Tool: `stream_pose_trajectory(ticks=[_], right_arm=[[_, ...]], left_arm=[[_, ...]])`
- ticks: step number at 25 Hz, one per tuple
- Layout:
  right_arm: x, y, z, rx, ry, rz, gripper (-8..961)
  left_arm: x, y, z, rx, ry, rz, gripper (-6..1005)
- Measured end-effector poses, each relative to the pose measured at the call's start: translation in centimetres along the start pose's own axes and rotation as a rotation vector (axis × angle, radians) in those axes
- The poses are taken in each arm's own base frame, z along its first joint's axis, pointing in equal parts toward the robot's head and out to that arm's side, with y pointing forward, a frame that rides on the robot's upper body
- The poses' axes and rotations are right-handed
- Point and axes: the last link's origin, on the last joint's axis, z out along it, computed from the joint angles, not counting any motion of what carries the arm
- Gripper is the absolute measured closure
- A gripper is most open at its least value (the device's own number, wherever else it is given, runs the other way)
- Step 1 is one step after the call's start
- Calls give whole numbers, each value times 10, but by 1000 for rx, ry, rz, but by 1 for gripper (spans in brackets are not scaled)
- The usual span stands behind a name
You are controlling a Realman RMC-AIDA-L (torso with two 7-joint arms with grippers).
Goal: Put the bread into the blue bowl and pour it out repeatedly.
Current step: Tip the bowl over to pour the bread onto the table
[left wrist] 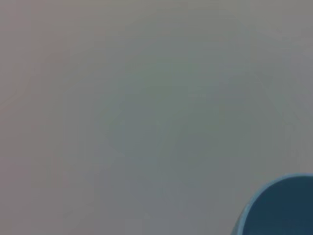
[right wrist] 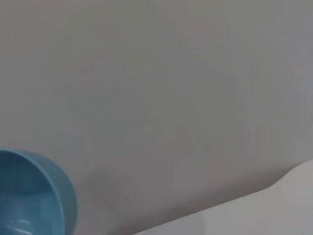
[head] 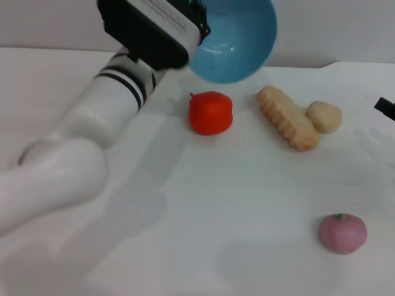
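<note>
One loaf, the bread (head: 287, 117), lies on the white counter (head: 247, 191) at the upper right of the head view; it is a long, flat oval, tan and crumbly on top with scalloped, ridged edges, set on a diagonal from upper left to lower right; its lower end sits just beside a small round beige lump (head: 324, 116). Above it, at the top centre of the frame, the blue bowl (head: 237, 40) hangs in the air, tipped so that its glossy light-blue inside faces the camera and nothing shows in it; the left hand (head: 199, 24), a black block on a white arm with dark bands, meets the bowl's left rim, though whether its fingers are spread or pinched on the rim cannot be told from here. A red tomato-like piece (head: 210, 113) rests left of the bread, below the bowl; a pink round piece (head: 342, 233) sits well apart at the lower right; a dark tip of the right hand (head: 385, 107) shows at the right edge.

Only the head view shows the bread and the counter's other pieces; the left wrist view gives a plain grey wall and a slice of the bowl (left wrist: 281, 208) in its lower right corner; the right wrist view catches the bowl (right wrist: 32, 196) at its lower left and a strip of white counter (right wrist: 254, 213) at its lower right.

No writing can be read on anything.
</note>
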Motion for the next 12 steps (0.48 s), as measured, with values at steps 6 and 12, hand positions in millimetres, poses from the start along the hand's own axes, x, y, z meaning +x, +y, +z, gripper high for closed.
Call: stream_pose_trajectory(ticks=[6, 12], right_arm=[[-1, 2, 2, -6, 7, -8, 401], [-8, 9, 8, -45, 9, -36, 401]], left_arm=[[-9, -23, 10, -170, -183, -334, 967], [-16, -53, 8, -337, -318, -628, 967]])
